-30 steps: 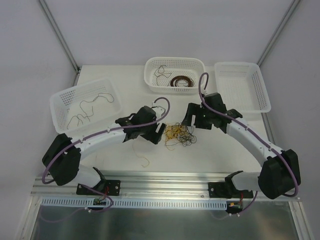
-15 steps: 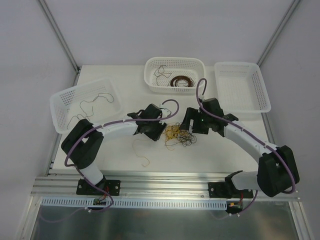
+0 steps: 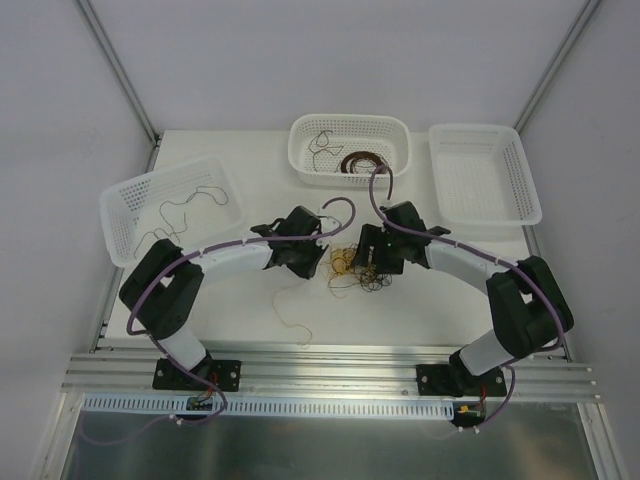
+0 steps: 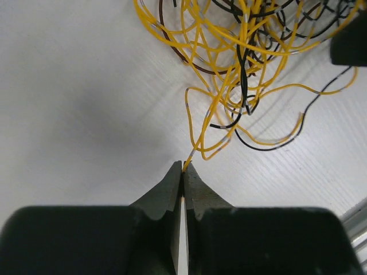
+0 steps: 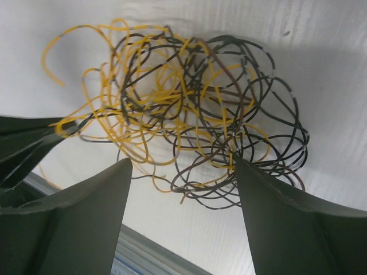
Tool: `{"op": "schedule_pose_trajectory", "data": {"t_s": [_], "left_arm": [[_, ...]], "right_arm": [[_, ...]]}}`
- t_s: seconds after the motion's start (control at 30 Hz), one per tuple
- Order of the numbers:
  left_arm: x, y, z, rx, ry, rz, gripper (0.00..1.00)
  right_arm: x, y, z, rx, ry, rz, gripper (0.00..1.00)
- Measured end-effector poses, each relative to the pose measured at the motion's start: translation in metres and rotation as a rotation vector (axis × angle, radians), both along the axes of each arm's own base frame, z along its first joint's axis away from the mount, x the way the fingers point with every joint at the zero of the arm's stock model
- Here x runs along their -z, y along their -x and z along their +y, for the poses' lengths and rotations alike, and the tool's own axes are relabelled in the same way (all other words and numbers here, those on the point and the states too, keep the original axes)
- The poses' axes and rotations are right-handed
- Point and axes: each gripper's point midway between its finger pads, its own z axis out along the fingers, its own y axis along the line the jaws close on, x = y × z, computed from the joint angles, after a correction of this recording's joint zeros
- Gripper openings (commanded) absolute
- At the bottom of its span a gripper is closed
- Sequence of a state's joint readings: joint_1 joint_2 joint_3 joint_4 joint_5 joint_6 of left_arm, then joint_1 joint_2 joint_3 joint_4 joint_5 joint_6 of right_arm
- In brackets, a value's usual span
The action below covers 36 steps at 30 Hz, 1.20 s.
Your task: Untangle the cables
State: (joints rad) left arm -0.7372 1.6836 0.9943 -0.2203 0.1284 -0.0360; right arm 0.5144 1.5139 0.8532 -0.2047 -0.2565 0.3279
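The cables (image 3: 357, 268) lie as a loose clump of yellow and dark thin strands in the middle of the white table, between my two grippers. My left gripper (image 3: 323, 262) is at the clump's left edge. In its wrist view the left gripper (image 4: 183, 167) is shut on a single yellow strand (image 4: 198, 132) that leads up into the cables (image 4: 241, 51). My right gripper (image 3: 376, 264) is at the clump's right side. Seen from its wrist, the right gripper (image 5: 183, 162) stands open, its fingers straddling the near part of the cables (image 5: 189, 109).
Three white perforated baskets stand at the back: the left basket (image 3: 160, 177) holds a dark strand, the middle basket (image 3: 350, 118) holds a brown coil and a strand, and the right basket (image 3: 470, 127) is beside it. A loose tan strand (image 3: 287, 318) lies near the front rail (image 3: 330, 375).
My left gripper has closed onto a yellow strand at the clump's edge. The right arm has swung left and in over the clump, its jaws narrowing slightly.
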Motion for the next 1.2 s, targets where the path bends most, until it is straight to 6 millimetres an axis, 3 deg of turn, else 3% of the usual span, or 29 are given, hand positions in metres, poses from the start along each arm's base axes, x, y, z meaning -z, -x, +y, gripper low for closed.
{"op": "schedule_pose_trajectory", "data": {"t_s": [0.13, 0.27, 0.37, 0.47, 0.67, 0.83, 1.0, 1.2], "left_arm": [[-0.029, -0.001, 0.004, -0.023, 0.059, -0.048, 0.0], [-0.083, -0.008, 0.009, -0.063, 0.178, -0.137, 0.0], [-0.121, -0.011, 0.02, -0.107, 0.263, -0.193, 0.0], [-0.154, -0.012, 0.04, -0.166, 0.328, -0.246, 0.0], [-0.196, -0.015, 0.084, -0.302, 0.356, -0.318, 0.0], [-0.246, -0.029, 0.12, -0.432, 0.334, -0.421, 0.0], [-0.298, -0.035, 0.153, -0.553, 0.331, -0.521, 0.0], [-0.349, -0.027, 0.16, -0.569, 0.395, -0.605, 0.0]], "right_arm": [[0.017, -0.001, -0.005, 0.015, 0.043, 0.029, 0.57], [0.027, -0.002, -0.011, 0.038, 0.086, 0.04, 0.37], [0.03, -0.004, -0.019, 0.061, 0.118, 0.038, 0.15], [0.033, -0.008, -0.033, 0.105, 0.143, 0.049, 0.06], [0.033, -0.008, -0.087, 0.252, 0.189, 0.082, 0.02], [0.02, -0.005, -0.126, 0.357, 0.222, 0.085, 0.02], [0.006, 0.0, -0.148, 0.418, 0.232, 0.077, 0.04], [0.004, 0.008, -0.155, 0.412, 0.255, 0.09, 0.07]]}}
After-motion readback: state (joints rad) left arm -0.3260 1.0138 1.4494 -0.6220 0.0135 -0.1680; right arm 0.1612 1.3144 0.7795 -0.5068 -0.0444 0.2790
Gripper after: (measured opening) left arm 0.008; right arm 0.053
